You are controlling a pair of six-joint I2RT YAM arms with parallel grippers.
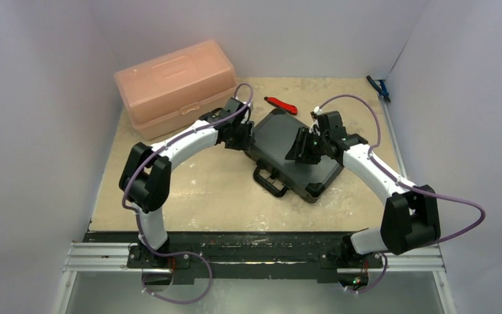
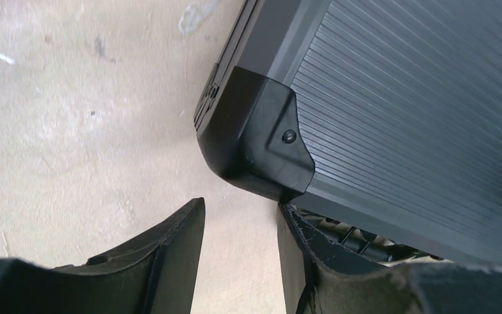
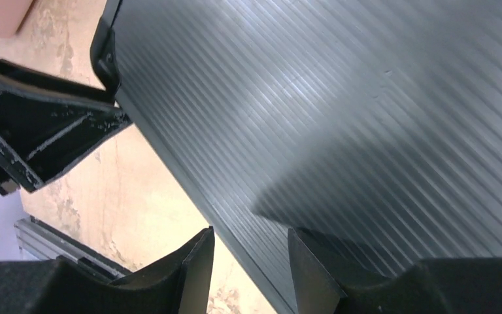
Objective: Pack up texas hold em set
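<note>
Crowding one closed briefcase, left pincer, right pincer

The briefcase lid is dark, finely ribbed hard plastic with a dull sheen. Its corner cap is smooth black plastic, slightly glossy. The bench is a matt, mottled beige surface, rough and scuffed. The box is translucent pink plastic. The fingers look matt black, with rough, crumbly edges.
</note>
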